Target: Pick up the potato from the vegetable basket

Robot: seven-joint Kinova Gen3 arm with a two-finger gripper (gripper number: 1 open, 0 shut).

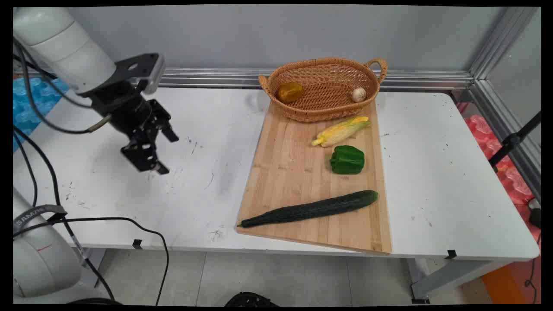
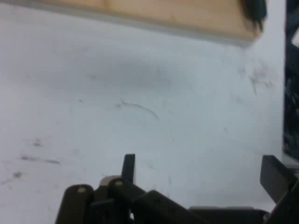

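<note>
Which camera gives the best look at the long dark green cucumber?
The main view: the long dark green cucumber lies whole, diagonally across the light wooden cutting board. The hand view catches only its dark tip at the board's corner.

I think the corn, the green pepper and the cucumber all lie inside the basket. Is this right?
Not right. In the main view, the corn, green pepper and cucumber all lie on the wooden board, in front of the basket, not inside it.

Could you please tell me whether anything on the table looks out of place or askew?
Mostly tidy. The cutting board sits skewed, its near right corner reaching the table edge, and the cucumber tip overhangs the board's left edge. The open gripper holds nothing.
</note>
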